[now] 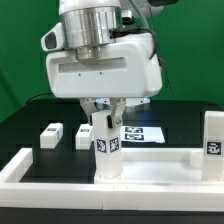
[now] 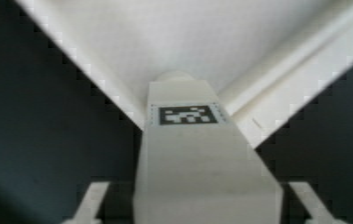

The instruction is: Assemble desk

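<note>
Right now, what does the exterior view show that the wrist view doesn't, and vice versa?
Exterior view only: a first loose leg block and a second loose leg block, the marker board, and a standing leg block at the exterior view's right. Wrist view only: a raised ridge along the white surface beyond the block. Both: the gripper closed on the held leg block, upright, tag visible.

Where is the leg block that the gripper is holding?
In the exterior view the held leg block stands upright at centre, in the gripper, with two loose leg blocks on that view's left and the marker board on its right.
</note>
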`<state>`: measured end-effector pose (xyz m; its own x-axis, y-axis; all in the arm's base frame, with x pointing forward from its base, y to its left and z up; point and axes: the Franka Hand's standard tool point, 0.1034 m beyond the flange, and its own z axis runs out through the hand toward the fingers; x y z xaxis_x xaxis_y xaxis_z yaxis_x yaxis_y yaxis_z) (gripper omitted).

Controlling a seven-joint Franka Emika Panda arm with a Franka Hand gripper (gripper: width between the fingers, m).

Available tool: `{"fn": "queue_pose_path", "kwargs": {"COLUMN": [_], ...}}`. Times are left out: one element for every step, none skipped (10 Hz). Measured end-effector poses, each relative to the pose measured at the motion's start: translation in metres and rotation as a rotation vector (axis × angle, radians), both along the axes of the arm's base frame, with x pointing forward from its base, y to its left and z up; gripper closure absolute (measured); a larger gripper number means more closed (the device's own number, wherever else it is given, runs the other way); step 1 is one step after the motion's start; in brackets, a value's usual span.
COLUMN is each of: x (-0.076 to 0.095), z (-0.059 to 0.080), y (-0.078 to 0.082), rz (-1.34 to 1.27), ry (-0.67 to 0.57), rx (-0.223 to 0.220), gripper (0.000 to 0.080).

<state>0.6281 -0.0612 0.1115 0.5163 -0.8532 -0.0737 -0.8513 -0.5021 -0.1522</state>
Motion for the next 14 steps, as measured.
{"fn": "queue_pose_path", "kwargs": {"x": [0.002, 0.002, 0.002, 0.003, 0.003, 0.002, 0.002, 0.001, 0.001, 0.002, 0.003, 0.002, 0.002, 0.002], "z": [0.002, 0.003, 0.002, 0.002, 0.001, 0.001, 0.001, 0.001, 0.001, 0.001, 0.001, 0.001, 0.001, 0.001], "y": [0.007, 0.012, 0.013, 0.013, 0.013, 0.013, 0.013, 0.012, 0.012, 0.014, 0.017, 0.016, 0.015, 0.015], "rz": [-0.187, -0.357, -0.467, -0.564, -0.596, -0.577, -0.519, -0.351, -0.171, -0.023, 0.059, 0.117, 0.163, 0.254], "ry": [0.03, 0.062, 0.073, 0.086, 0.092, 0.09, 0.083, 0.067, 0.05, 0.045, 0.032, 0.023, 0.016, 0.001], "rx": [0.034, 0.071, 0.094, 0.105, 0.108, 0.105, 0.097, 0.061, 0.046, 0.04, 0.034, 0.029, 0.025, 0.018], "gripper": [0.0509, 0.0509, 0.0509, 0.0509, 0.0509, 0.0509, 0.0442, 0.0442, 0.0257, 0.0183, 0.0156, 0.0156, 0.0151, 0.0151]}}
